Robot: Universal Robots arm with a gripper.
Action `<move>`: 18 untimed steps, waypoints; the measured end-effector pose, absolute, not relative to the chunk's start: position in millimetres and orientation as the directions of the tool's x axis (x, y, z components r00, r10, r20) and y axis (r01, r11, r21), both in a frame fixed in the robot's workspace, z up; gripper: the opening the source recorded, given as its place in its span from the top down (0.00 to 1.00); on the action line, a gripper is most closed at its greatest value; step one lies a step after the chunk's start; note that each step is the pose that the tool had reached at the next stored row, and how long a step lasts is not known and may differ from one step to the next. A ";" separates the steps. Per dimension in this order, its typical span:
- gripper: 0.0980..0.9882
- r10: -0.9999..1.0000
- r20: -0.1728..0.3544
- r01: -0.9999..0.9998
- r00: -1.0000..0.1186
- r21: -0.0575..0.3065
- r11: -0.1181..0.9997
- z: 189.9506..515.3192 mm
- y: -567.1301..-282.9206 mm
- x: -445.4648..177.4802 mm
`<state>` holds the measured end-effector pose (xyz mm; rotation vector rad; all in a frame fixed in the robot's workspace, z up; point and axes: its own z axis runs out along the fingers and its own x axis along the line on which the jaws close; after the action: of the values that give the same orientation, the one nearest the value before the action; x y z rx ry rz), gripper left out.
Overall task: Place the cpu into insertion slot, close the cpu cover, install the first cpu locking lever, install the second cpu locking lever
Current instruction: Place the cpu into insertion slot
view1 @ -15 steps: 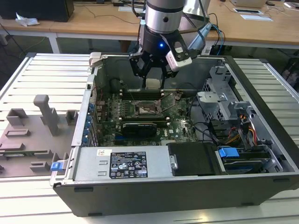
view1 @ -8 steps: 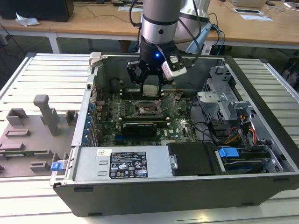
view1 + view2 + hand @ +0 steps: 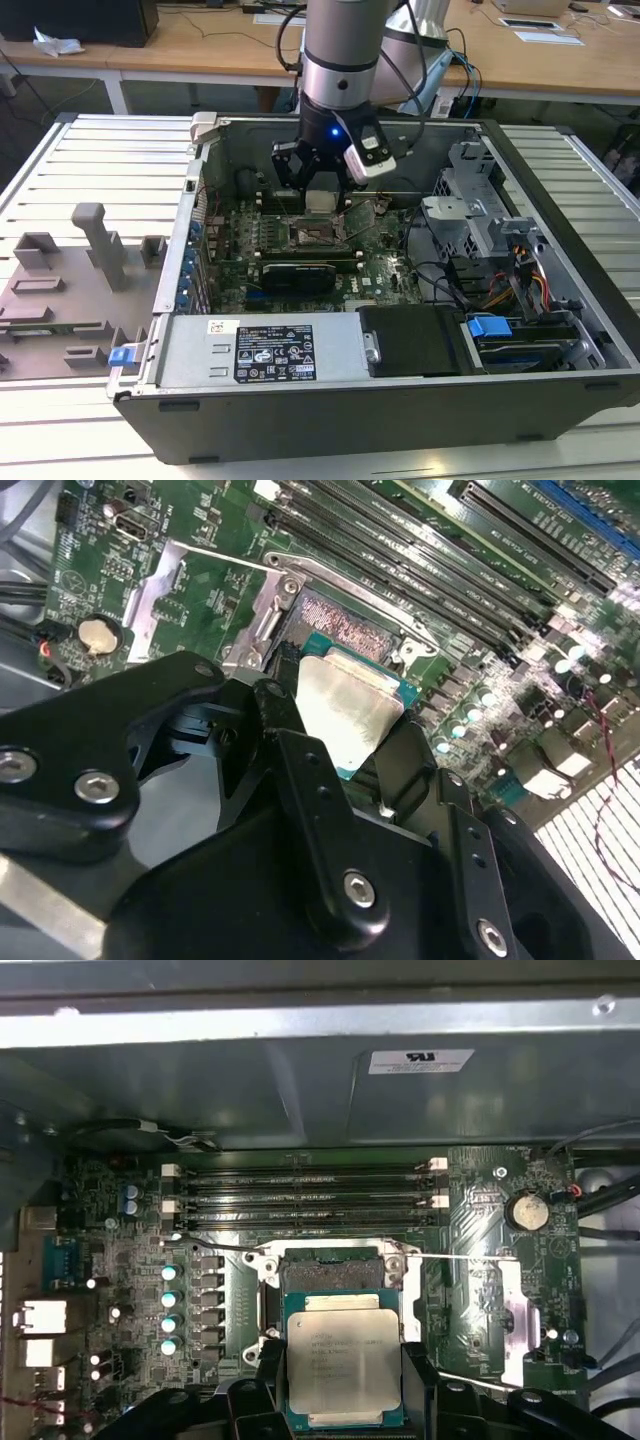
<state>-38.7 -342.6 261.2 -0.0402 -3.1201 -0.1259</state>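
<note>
Ribbed metal bench [image 3: 90,150] carries an open PC case [image 3: 400,420] lying on its side, with wooden desks [image 3: 200,45] behind. On the exterior view's left, a grey fixture [image 3: 95,250] sits on the bench, well apart from the work.

From my end, the arm reaches down into the case and the tool [image 3: 343,1395] is clamped on the cpu [image 3: 345,1345], one black finger [image 3: 268,1375] against each side edge, metal top facing up. The cpu hangs over the slot [image 3: 330,1272], not seated; in the first wrist view it overlaps the slot's near rim, and the dark contact field is bare.

The cover [image 3: 512,1310] is swung open and lies beside the slot. Thin levers [image 3: 462,1256] stick out to either side of the slot.

Around it on the board [image 3: 480,1185]:
- Memory slots [image 3: 310,1195] run just past the slot.
- A coin battery [image 3: 527,1210] sits beyond the cover.
- A long black card [image 3: 295,275] is near the slot.
- A drive cage [image 3: 470,215] and loose cables [image 3: 500,290] crowd the exterior view's right.
- The power supply [image 3: 270,350] fills the near wall.

Nothing lies between the cpu and the slot.
</note>
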 end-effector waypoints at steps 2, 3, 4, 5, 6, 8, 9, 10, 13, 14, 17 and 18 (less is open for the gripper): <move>0.50 0.025 0.020 0.026 -0.999 0.080 0.996 258.7 -342.6 -38.7; 0.50 0.025 0.020 0.026 -0.999 0.080 0.996 258.6 -342.6 -38.7; 0.50 0.025 0.020 0.026 -0.999 0.079 0.997 258.6 -342.6 -38.7; 0.50 0.025 0.020 0.026 -0.999 0.079 0.997 258.6 -342.6 -38.7; 0.50 0.025 0.020 0.026 -0.999 0.079 0.997 258.6 -342.6 -38.7; 0.50 0.027 0.019 0.028 -0.999 0.074 0.997 258.4 -342.5 -38.7; 0.50 0.034 0.019 0.035 -0.999 0.067 0.997 258.5 -342.6 -38.7; 0.50 0.042 0.019 0.043 -0.999 0.061 0.997 258.5 -342.6 -38.7; 0.50 0.072 0.019 0.073 -0.997 0.051 0.996 258.5 -342.6 -38.7; 0.50 0.099 0.018 0.100 -0.995 0.049 0.994 258.5 -342.6 -38.7; 0.50 0.167 0.018 0.168 -0.986 0.048 0.985 258.2 -342.5 -38.7; 0.50 0.194 0.018 0.195 -0.981 0.048 0.980 258.1 -342.6 -38.7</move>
<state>-38.7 -342.6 258.1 -0.3060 -3.1121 -0.0780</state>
